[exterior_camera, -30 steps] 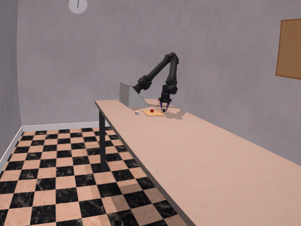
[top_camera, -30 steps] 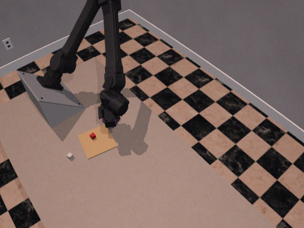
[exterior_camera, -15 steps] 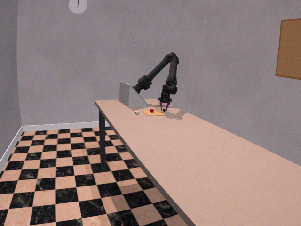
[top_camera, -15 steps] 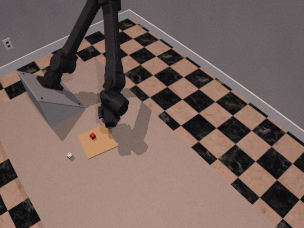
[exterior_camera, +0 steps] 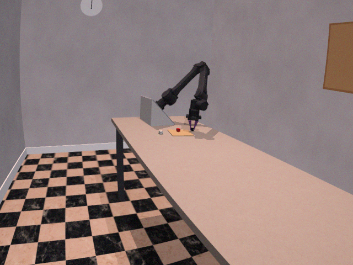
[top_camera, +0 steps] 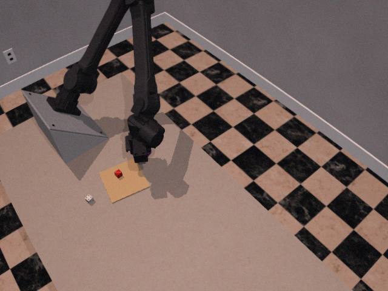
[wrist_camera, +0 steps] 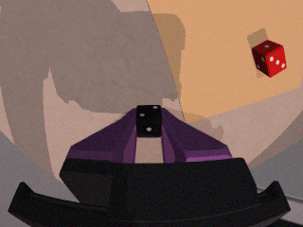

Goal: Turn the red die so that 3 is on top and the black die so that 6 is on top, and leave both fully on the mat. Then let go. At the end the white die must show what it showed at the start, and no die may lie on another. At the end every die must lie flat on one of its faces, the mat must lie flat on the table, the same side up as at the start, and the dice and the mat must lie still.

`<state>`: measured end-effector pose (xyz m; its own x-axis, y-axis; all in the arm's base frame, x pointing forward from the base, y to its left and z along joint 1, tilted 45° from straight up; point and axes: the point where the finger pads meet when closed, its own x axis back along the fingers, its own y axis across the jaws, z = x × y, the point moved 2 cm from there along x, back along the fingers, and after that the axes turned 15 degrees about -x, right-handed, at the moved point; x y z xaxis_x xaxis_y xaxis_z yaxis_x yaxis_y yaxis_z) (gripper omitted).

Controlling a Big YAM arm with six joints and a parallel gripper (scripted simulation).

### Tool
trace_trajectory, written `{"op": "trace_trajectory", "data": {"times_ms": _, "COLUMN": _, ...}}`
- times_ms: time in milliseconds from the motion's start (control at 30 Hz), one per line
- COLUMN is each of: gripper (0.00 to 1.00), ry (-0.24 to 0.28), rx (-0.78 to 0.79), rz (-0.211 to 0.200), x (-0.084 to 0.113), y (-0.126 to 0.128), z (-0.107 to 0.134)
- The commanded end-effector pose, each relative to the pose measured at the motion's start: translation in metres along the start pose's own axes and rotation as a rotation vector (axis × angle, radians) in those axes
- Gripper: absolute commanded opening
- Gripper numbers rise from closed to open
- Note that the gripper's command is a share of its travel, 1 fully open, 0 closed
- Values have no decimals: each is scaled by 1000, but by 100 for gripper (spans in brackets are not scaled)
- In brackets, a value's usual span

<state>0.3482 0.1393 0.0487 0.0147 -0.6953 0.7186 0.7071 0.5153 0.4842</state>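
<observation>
While the arm leans down from its grey wedge base (top_camera: pixel 67 131) in the top view, its wrist hides the fingers at the far corner of the orange mat (top_camera: pixel 127 184); the red die (top_camera: pixel 117 173) sits on the mat's far half, and the white die (top_camera: pixel 88 198) rests on the desk (top_camera: pixel 175 237) just off the mat's left side. From the exterior view, the purple fingers (exterior_camera: pixel 192 125) point down at the mat's right edge with a small dark object at their tips, the red die (exterior_camera: pixel 178 130) apart from them on the mat (exterior_camera: pixel 182 132) and the white die (exterior_camera: pixel 160 132) on the desk to its left. Seen from the wrist, the fingers are clamped on the black die (wrist_camera: pixel 150 120), whose visible faces show two pips and one pip, above bare desk just beside the mat's edge; the red die (wrist_camera: pixel 269 59) lies well apart on the mat (wrist_camera: pixel 222 26).
</observation>
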Motion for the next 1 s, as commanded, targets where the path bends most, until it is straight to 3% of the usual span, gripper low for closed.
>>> {"op": "trace_trajectory", "data": {"times_ms": 0, "gripper": 15, "ry": -12, "rx": -12, "rz": -8, "x": 0, "y": 0, "z": -6}}
{"op": "trace_trajectory", "data": {"times_ms": 833, "gripper": 15, "ry": -13, "rx": -12, "rz": -8, "x": 0, "y": 0, "z": -6}}
{"op": "trace_trajectory", "data": {"times_ms": 967, "gripper": 15, "ry": -30, "rx": 12, "rz": -28, "x": 17, "y": 10, "z": -7}}
